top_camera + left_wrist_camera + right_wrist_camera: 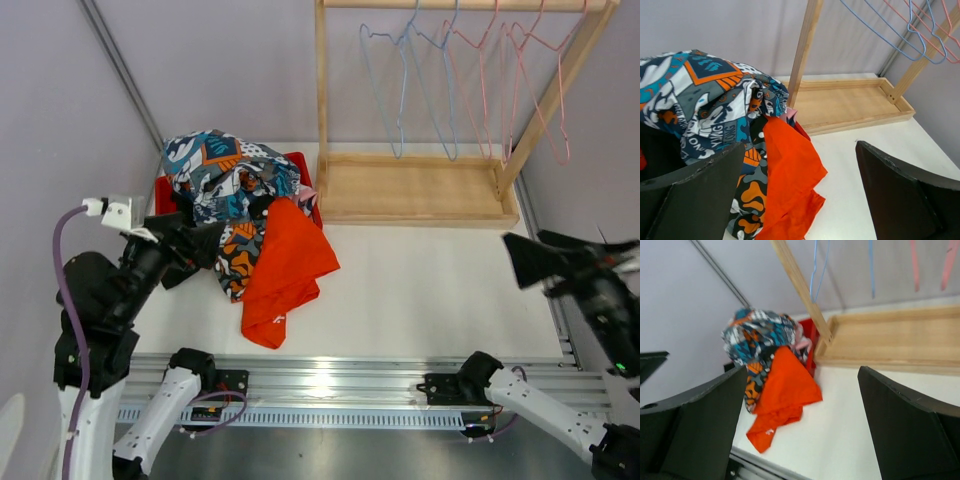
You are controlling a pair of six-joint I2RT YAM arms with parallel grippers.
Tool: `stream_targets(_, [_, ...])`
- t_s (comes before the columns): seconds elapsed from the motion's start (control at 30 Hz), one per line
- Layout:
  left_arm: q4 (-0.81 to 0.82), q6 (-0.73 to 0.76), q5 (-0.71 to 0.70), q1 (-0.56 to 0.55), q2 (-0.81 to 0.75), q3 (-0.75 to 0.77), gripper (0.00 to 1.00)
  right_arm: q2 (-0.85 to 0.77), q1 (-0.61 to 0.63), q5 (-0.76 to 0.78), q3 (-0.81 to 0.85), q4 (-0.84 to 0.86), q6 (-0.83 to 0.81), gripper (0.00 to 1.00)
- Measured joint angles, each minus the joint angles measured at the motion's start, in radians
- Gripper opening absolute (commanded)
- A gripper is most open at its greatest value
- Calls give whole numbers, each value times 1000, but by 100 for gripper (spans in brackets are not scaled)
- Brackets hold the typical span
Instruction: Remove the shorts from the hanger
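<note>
since both sets of jaws stand spread wide with nothing between them, the left gripper (pixel 799 200) and the right gripper (pixel 800 430) are released and empty, the left one hanging just beside the heap at nine o'clock in the top view, the right one well apart at three o'clock. the shorts (pixel 240 210) lie piled at ten o'clock in and over a red bin (pixel 161 192): the blue printed pair (pixel 212 162) on top, the blotched pair (pixel 238 262) under it, the plain orange pair (pixel 287 262) spilling out onto the table (pixel 430 290). the hangers (pixel 402 85) on the wooden rack (pixel 420 192) at one o'clock hang bare, so the task looks done. the cloth should be light, limp and prone to drape and snag on its neighbours; a pinch on a gathered fold or waistband, not a flat spread, would likely hold best. only a sliver of the pink pair (pixel 790 116) shows, a black pair cannot be told from the shadow in the bin, the bin is mostly buried, and the right wrist view is blurred.
</note>
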Motion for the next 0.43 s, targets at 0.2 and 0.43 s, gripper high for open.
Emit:
stream_targets(0.2, [-58,36,-58,0,-51,29,99,-108,-51,-33,42,-45,-31,99])
stream_targets(0.43, [-115,59,-106,0,-50,49,99,-46,-74,-61,-32,-62,-69,99])
